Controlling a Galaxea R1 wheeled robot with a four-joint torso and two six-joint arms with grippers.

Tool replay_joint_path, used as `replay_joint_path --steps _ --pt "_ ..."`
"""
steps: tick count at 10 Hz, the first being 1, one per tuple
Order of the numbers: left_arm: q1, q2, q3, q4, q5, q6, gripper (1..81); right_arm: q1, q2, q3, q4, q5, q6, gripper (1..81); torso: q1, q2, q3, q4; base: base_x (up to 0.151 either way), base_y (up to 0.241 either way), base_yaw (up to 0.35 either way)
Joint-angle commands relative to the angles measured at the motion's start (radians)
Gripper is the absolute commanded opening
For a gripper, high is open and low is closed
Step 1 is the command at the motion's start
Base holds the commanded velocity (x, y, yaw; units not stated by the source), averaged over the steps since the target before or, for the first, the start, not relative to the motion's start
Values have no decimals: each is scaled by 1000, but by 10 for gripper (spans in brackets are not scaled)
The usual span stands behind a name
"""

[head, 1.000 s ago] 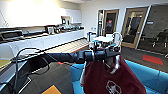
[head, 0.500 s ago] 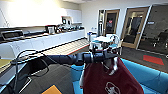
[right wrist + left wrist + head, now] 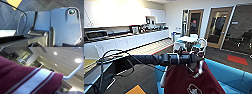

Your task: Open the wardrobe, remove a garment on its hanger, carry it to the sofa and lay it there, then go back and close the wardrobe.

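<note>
My left arm reaches in across the head view, and the left gripper is shut on the hanger at the jacket's neck. The garment, a dark red jacket with a white emblem, hangs below the gripper, in front of the bright blue sofa at the lower right. In the left wrist view the garment's red and white striped knit looms large. Past it, the thin white hanger hook curves up against the ceiling.
A long white kitchen counter runs along the left. A round table with white chairs stands straight ahead, with wooden doors behind it. A red floor patch lies to the right, a yellow one near my base.
The whole head picture has shifted only slightly. The jacket stays hanging from my left gripper a little lower in the picture, and the arm sits a little lower.
</note>
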Motion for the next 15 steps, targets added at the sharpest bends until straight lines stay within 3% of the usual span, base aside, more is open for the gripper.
replay_joint_path --steps 1,3,4,9,15 --pt "-178 11 66 80 65 31 10 44 5 8 8 -46 0 811 0 0 -36 0 0 0 0" --pt "-152 8 76 95 73 31 10 42 5 7 6 -46 0 811 -1 0 -61 0 0 0 0" --pt "-134 11 74 107 73 34 10 44 5 7 6 -46 0 811 -1 0 -47 0 0 0 0" --pt "35 7 63 208 88 36 10 45 8 7 6 -46 0 811 0 0 -68 0 0 0 0" --pt "75 7 69 235 94 39 10 44 10 7 5 -46 0 811 -1 0 -68 0 30 0 0"
